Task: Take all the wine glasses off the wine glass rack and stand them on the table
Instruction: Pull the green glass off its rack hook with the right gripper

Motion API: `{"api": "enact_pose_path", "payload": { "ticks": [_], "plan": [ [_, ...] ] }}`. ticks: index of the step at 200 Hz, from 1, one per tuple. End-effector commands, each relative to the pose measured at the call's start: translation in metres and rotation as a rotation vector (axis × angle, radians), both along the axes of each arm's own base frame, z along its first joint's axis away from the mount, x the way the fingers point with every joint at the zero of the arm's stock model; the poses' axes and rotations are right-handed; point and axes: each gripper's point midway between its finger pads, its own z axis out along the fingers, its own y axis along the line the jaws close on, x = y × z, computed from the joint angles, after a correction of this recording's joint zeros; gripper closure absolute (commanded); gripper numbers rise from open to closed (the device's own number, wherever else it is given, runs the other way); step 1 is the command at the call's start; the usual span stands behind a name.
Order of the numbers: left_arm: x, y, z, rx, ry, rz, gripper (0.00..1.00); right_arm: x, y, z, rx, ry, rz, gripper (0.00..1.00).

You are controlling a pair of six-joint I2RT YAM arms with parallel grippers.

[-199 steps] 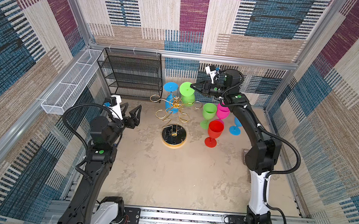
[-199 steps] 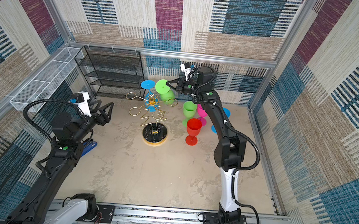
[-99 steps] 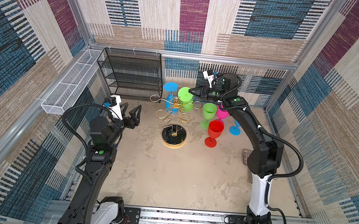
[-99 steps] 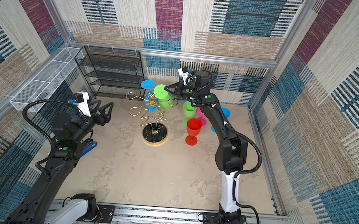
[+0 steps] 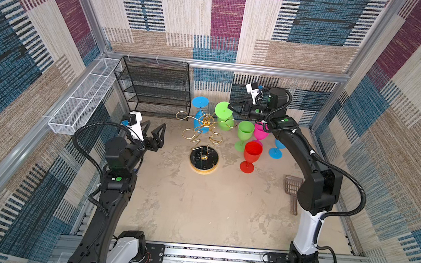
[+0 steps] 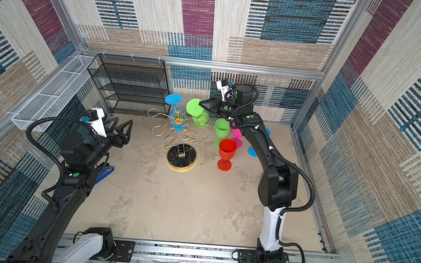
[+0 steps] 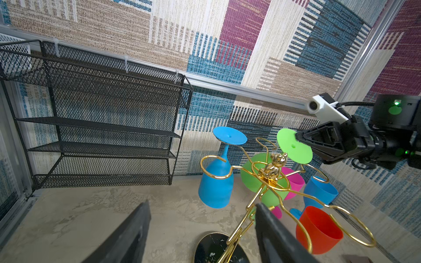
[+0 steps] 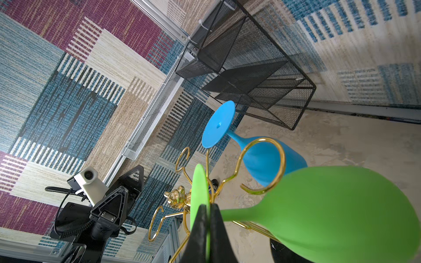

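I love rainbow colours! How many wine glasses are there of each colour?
Blue glasses: 2
Green glasses: 2
Pink glasses: 1
Red glasses: 1
Total: 6

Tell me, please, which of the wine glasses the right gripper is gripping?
The upside-down green glass at the wine glass rack: the right gripper pinches its foot. The upside-down blue glass hangs untouched; the rest stand on the table.
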Motion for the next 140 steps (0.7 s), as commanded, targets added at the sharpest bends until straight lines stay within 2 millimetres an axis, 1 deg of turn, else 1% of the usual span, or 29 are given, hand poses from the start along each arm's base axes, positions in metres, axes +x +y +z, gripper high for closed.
{"api": "enact_pose_path", "payload": {
  "ticks": [1, 44, 61, 70, 84, 98, 100, 121, 140],
  "plan": [
    [-0.002, 0.000, 0.010, -0.003, -0.041, -0.001, 0.25, 0.000, -0.007, 0.018, 0.022, -0.062, -0.020, 1.00],
    [-0.002, 0.000, 0.010, -0.007, -0.037, -0.004, 0.25, 0.001, -0.030, 0.030, 0.028, -0.089, -0.071, 1.00],
    [-0.002, -0.005, 0.010, -0.001, -0.021, -0.031, 0.25, 0.000, -0.040, 0.038, 0.021, -0.119, -0.102, 1.00],
    [-0.004, -0.008, 0.014, 0.000, -0.020, -0.053, 0.26, -0.002, -0.044, 0.042, 0.016, -0.135, -0.118, 1.00],
    [-0.008, -0.018, 0.019, 0.010, -0.023, -0.113, 0.27, -0.007, -0.049, 0.052, 0.003, -0.167, -0.139, 1.00],
    [-0.013, -0.030, 0.027, 0.010, -0.028, -0.197, 0.28, -0.014, -0.053, 0.063, -0.008, -0.211, -0.160, 1.00],
    [-0.015, -0.035, 0.028, 0.010, -0.027, -0.229, 0.28, -0.016, -0.054, 0.066, -0.009, -0.218, -0.164, 1.00],
    [-0.022, -0.058, 0.041, -0.040, -0.019, -0.397, 0.30, -0.029, -0.064, 0.083, -0.034, -0.284, -0.211, 1.00],
    [-0.028, -0.073, 0.056, -0.086, -0.017, -0.524, 0.33, -0.044, -0.071, 0.099, -0.061, -0.348, -0.234, 1.00]
  ]
}}
